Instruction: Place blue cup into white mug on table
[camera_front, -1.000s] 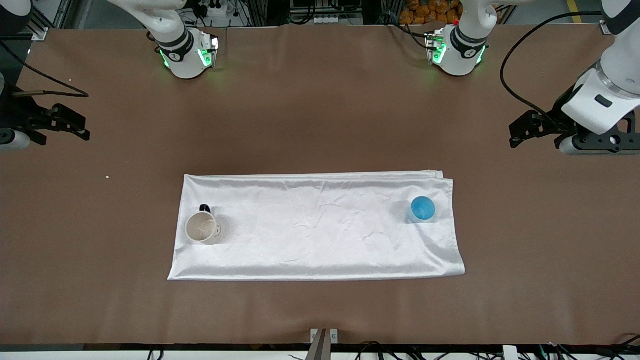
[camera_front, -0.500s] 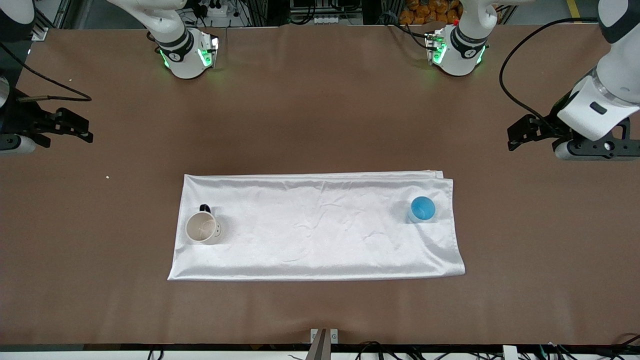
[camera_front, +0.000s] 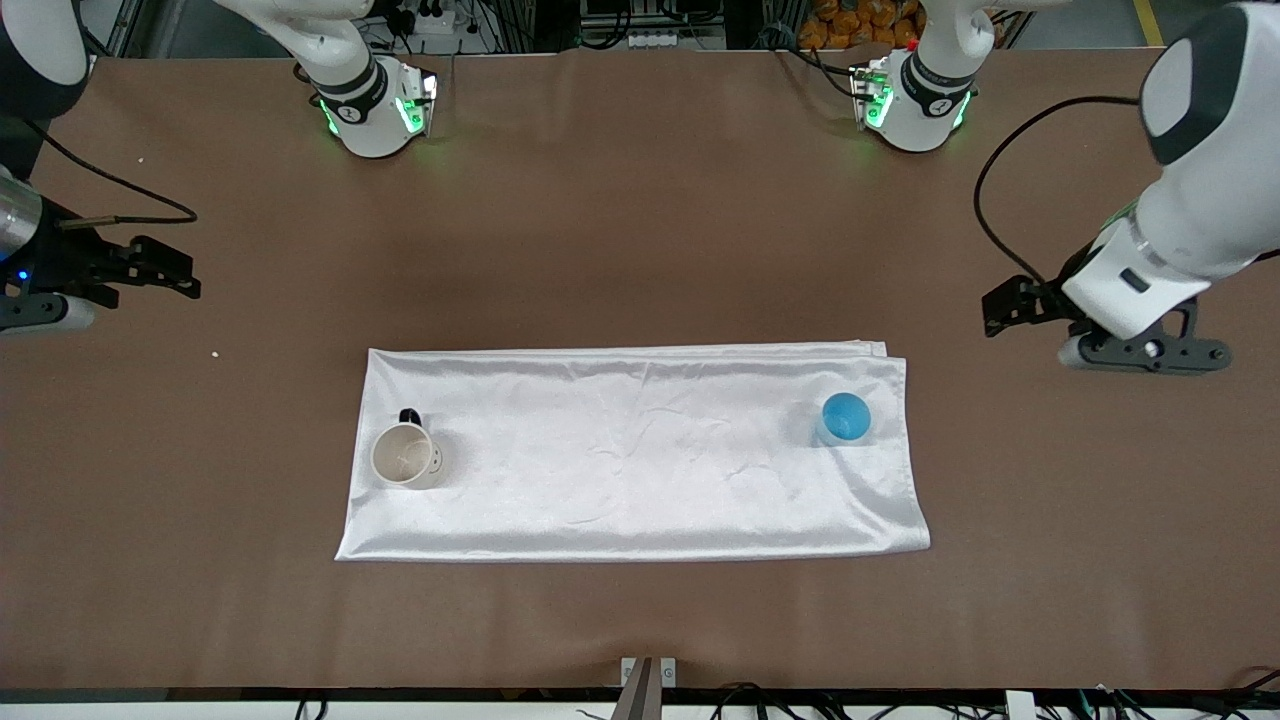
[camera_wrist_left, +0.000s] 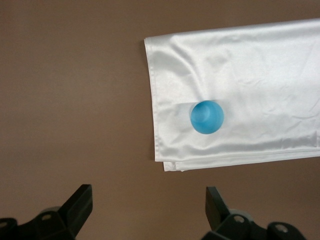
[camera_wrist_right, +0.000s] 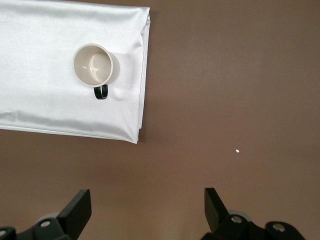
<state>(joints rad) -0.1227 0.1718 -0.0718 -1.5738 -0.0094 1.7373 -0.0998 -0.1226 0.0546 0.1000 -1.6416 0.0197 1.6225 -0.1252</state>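
The blue cup (camera_front: 846, 418) stands upright on a white cloth (camera_front: 640, 450), near the cloth's end toward the left arm; it also shows in the left wrist view (camera_wrist_left: 206, 116). The white mug (camera_front: 404, 456) stands upright near the cloth's other end, with its dark handle pointing toward the robots' bases; it shows in the right wrist view (camera_wrist_right: 95, 65). My left gripper (camera_front: 1000, 305) (camera_wrist_left: 149, 200) is open and empty over the bare table (camera_front: 640, 200), beside the cloth's end. My right gripper (camera_front: 175, 272) (camera_wrist_right: 147, 202) is open and empty over the table at the right arm's end.
The cloth is a long rectangle lying across the middle of the brown table. A small white crumb (camera_front: 215, 354) lies on the table between the right gripper and the cloth. The arm bases (camera_front: 375, 110) (camera_front: 915, 100) stand along the table's edge farthest from the front camera.
The left arm has swung down and inward, bringing its gripper closer to the cloth's end by the blue cup. The right gripper has shifted slightly inward. Cup and mug have not moved.
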